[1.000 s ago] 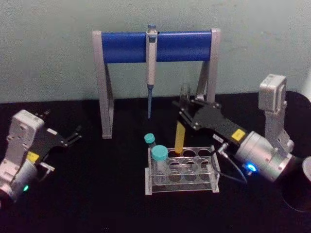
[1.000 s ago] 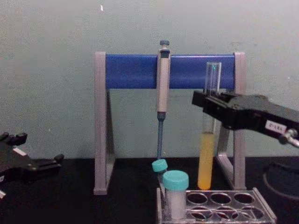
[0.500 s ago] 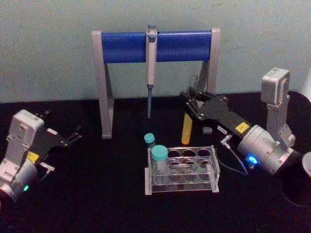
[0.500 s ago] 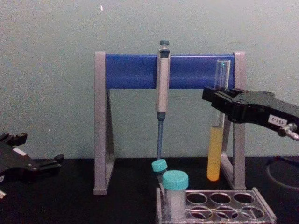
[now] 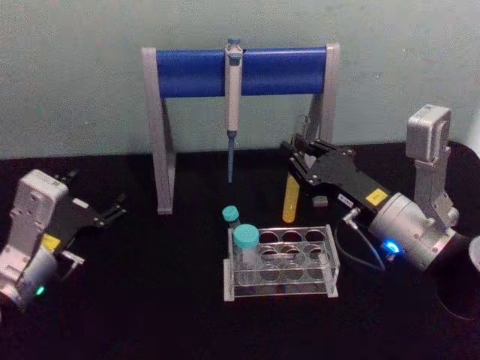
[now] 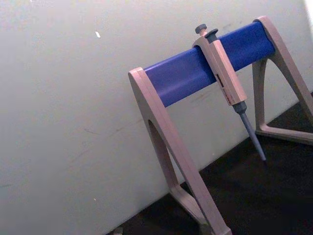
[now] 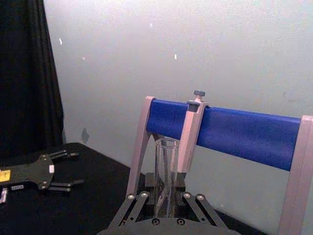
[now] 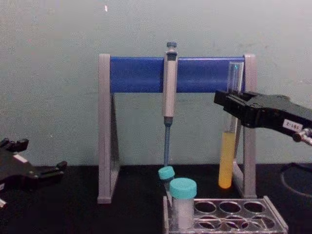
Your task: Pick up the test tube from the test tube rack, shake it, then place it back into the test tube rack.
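At the lower left of the head view the left gripper (image 5: 116, 207) sits parked over the table, fingers spread wide and empty. Across the upper middle stands the grey-and-blue pipette stand (image 5: 195, 72) with a pipette (image 5: 233, 82) hanging from its bar. Below centre is the test tube rack (image 5: 331, 259), with two teal-capped vials (image 5: 246, 238) at its left end. Right of centre, the right gripper (image 5: 298, 152) is clamped on the upper part of the test tube (image 5: 290, 203). The tube hangs upright and clear of the rack, just beside the stand's right leg.

The shake looks to be the step in hand. The tube is uncapped with yellow-orange liquid in its lower part, so short, gentle swings near upright should keep the liquid in. Moving away from the stand's leg first would avoid knocking the glass.

The table (image 5: 150, 307) is matt black, backed by a plain pale green wall (image 5: 75, 75).
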Available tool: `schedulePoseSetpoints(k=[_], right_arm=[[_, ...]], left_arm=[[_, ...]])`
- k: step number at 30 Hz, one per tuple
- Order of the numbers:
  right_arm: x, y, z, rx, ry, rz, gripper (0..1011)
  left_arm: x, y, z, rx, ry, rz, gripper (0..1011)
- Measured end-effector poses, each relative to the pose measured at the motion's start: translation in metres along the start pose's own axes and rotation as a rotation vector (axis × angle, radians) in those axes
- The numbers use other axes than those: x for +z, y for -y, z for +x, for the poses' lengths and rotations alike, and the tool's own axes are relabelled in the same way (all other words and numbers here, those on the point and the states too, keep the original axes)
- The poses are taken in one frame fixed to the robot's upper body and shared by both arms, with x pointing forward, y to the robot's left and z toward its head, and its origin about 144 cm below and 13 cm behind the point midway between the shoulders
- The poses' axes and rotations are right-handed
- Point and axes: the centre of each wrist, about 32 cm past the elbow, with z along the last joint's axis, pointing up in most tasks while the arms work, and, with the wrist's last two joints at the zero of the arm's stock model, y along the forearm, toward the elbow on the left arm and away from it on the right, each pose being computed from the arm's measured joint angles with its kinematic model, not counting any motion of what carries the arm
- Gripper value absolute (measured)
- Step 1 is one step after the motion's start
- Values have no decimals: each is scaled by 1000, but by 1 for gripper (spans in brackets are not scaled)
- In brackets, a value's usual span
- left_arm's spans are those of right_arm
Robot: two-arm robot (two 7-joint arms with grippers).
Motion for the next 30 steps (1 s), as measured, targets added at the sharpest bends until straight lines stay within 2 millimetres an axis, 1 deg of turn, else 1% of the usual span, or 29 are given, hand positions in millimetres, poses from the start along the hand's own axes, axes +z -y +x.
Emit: schedulePoseSetpoints(k=[19,30], right_arm=[[1,0,0,4,-10,-15,233],[2,4,-5,51,-47,-22,233]], left_arm=[[0,0,0,0,0,0,1001],[0,0,0,0,0,0,1001]])
